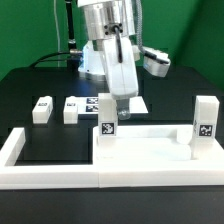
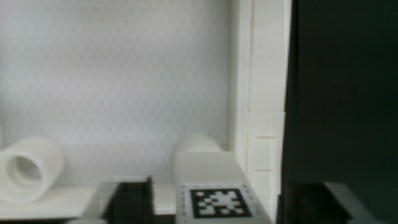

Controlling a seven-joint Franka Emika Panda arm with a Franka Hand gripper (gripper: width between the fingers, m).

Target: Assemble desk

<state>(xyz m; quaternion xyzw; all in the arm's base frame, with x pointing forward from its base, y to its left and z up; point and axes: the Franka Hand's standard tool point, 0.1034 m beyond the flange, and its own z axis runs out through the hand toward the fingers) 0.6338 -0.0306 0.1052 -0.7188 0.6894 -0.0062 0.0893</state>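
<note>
Tabletop looking smooth white plastic, matt. Legs showing same white plastic (tags appearing as flat black-and-white print). Table looking black, matt. Border wall appearing white, smooth too.

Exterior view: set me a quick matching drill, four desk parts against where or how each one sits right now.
Parts:
1. leftmost leg
2. tabletop
3. third leg from the exterior view's left
4. rightmost leg

States:
A. upright, directly under the tool
B. lying flat, with upright legs at its ends
C. upright, away from the tool
D. lying on its side on the black table

Pairs: 1-D, 2-B, 3-A, 4-C
</note>
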